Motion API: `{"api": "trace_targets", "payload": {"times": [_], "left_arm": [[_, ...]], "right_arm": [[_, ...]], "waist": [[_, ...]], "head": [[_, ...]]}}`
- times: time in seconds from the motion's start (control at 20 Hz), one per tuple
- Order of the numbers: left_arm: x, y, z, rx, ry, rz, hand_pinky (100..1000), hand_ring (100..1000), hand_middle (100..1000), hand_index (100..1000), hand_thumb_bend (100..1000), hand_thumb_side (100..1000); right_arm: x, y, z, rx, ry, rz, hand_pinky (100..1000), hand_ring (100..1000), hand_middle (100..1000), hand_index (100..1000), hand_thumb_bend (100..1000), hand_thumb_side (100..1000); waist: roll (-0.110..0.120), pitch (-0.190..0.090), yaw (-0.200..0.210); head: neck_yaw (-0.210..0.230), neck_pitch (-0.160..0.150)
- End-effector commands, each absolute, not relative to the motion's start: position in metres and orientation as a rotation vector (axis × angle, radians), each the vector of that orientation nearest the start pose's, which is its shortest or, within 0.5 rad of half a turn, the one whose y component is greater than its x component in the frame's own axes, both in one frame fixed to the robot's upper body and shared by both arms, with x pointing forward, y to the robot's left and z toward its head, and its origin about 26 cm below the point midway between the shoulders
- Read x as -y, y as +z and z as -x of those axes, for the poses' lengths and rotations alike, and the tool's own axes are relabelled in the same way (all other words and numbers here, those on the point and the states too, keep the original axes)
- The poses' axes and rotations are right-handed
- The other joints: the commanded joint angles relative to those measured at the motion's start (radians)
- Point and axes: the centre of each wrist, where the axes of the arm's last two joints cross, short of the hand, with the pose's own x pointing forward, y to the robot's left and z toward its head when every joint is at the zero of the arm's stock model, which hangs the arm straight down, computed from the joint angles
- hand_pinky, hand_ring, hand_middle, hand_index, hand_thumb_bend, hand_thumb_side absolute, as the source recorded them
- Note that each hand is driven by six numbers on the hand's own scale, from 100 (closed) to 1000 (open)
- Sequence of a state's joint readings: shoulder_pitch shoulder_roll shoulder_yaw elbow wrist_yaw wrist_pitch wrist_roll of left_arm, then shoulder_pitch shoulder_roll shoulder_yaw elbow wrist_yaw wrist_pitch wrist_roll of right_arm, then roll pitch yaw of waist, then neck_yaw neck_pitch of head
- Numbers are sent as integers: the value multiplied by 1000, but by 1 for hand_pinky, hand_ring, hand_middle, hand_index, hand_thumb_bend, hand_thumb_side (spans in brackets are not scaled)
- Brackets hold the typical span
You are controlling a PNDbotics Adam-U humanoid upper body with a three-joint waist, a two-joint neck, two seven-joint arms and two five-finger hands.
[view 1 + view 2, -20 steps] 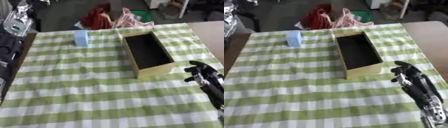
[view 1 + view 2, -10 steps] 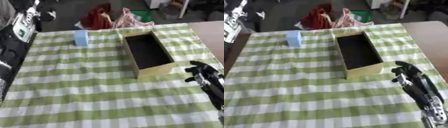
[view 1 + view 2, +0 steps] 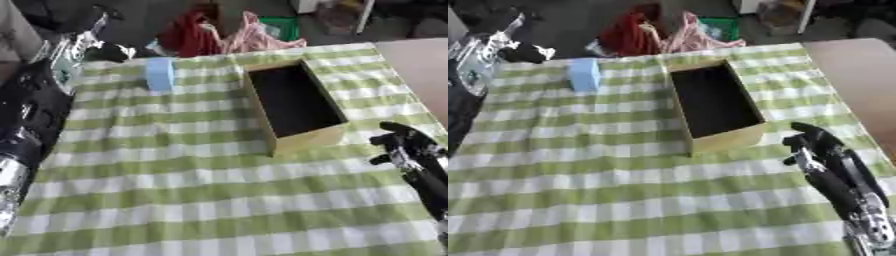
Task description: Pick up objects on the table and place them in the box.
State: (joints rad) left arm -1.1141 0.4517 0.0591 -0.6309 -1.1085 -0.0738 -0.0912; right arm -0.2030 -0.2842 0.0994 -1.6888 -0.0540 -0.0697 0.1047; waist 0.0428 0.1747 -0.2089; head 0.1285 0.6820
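Observation:
A light blue block (image 3: 159,73) stands on the green-and-white checked cloth near the table's far left. An open yellowish cardboard box (image 3: 304,141) with a dark inside lies right of centre, and nothing shows in it. My left arm runs up the left edge. Its hand (image 3: 107,51) is a dark blur in the air left of the blue block, apart from it. My right hand (image 3: 814,142) hovers above the cloth just right of the box's near corner, fingers relaxed, holding nothing.
Red and pink cloth or bags (image 3: 219,35) and a green item (image 3: 283,26) lie beyond the far table edge. A bare brown tabletop (image 3: 859,80) shows to the right of the cloth.
My left arm has swung forward along the left edge toward the blue block. The right hand, block and box have stayed in place.

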Motion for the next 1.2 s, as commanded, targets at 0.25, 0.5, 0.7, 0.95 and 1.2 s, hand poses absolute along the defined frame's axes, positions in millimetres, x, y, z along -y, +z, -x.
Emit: {"api": "trace_targets", "payload": {"times": [0.25,0.5,0.7,0.95,1.2], "left_arm": [[-320,224,-504,1369,-1132,-1278,802,824,878,866,449,434],[-323,225,-504,1382,-1164,-1238,834,858,905,885,489,393],[-327,228,-503,1386,-1179,-1233,841,864,912,891,461,255],[-332,227,-502,1372,-1176,-1232,841,863,913,895,432,213],[-334,227,-501,1377,-1161,-1227,840,863,923,898,398,210]], "right_arm": [[257,96,-322,1936,447,-26,588,804,613,852,100,541],[257,97,-323,1939,454,-25,589,804,613,852,100,545],[257,97,-323,1940,457,-21,589,805,613,852,100,546],[258,98,-323,1943,459,-17,590,805,613,851,100,548],[258,99,-323,1946,461,-15,590,806,613,852,100,550]], "waist": [[2,3,-14],[9,17,-25],[14,27,-32],[18,37,-38],[20,46,-45]], "head": [[5,-18],[4,-20],[1,-22],[-4,-25],[-5,-28]]}}
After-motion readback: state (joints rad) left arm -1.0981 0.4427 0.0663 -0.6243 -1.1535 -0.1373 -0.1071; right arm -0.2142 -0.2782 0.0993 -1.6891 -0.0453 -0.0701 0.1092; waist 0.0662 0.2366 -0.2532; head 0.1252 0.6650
